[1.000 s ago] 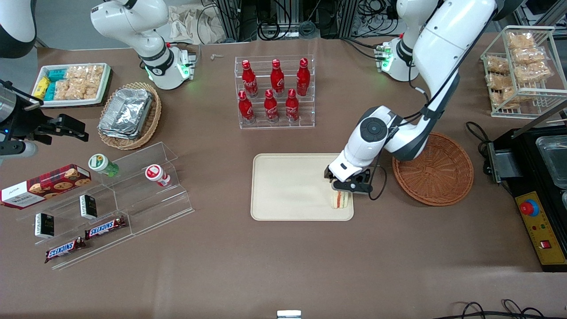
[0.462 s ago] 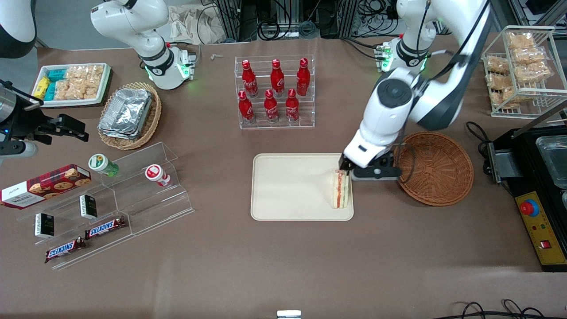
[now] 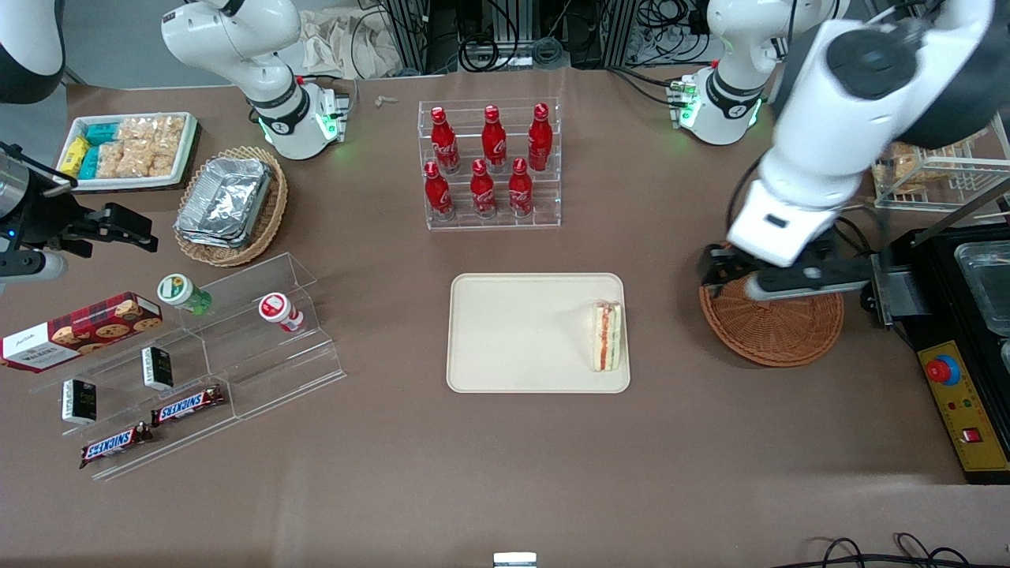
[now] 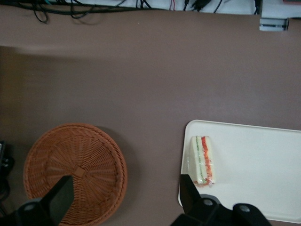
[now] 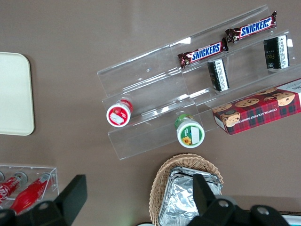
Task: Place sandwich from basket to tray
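Note:
The sandwich (image 3: pixel 607 337), a pale wedge with red and green stripes, lies on the cream tray (image 3: pixel 513 339) at the tray's edge nearest the basket. It also shows in the left wrist view (image 4: pixel 202 160) on the tray (image 4: pixel 254 169). The round reddish-brown basket (image 3: pixel 781 331) is empty and shows in the left wrist view (image 4: pixel 80 172) too. My left gripper (image 3: pixel 730 272) is raised high above the basket's rim, open and empty, with its fingers (image 4: pixel 61 197) spread wide over the bare table between basket and tray.
A clear rack of red bottles (image 3: pixel 489 162) stands farther from the front camera than the tray. A white wire rack of snacks (image 3: pixel 927 118) and a black box with a red button (image 3: pixel 959 379) lie at the working arm's end. Acrylic shelves with candy (image 3: pixel 197 355) lie toward the parked arm's end.
My left gripper let go of the sandwich on the tray, rose, and swung away toward the basket. The sandwich stays where it was set down.

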Controlling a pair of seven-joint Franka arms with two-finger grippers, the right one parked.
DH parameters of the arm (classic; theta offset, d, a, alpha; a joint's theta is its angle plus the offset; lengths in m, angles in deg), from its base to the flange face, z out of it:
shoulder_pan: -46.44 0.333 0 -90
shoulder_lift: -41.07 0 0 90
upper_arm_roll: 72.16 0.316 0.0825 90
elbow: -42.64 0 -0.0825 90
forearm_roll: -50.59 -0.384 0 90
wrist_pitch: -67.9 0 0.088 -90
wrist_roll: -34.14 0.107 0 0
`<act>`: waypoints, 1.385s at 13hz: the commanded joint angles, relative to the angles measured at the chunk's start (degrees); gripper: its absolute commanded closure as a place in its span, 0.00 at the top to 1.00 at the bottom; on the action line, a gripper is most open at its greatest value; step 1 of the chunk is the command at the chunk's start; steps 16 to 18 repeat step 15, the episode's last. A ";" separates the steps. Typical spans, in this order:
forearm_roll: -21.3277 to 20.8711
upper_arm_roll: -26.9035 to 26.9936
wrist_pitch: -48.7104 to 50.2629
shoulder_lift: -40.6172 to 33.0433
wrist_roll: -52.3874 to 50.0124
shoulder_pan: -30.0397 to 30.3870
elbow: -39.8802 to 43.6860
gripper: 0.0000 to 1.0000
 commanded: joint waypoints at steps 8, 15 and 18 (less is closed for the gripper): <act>10.23 -0.47 -3.61 0.87 24.39 16.08 -6.43 1.00; 10.50 -0.39 -2.47 4.55 26.15 18.54 -3.82 1.00; 10.50 -0.39 -2.47 4.55 26.15 18.54 -3.82 1.00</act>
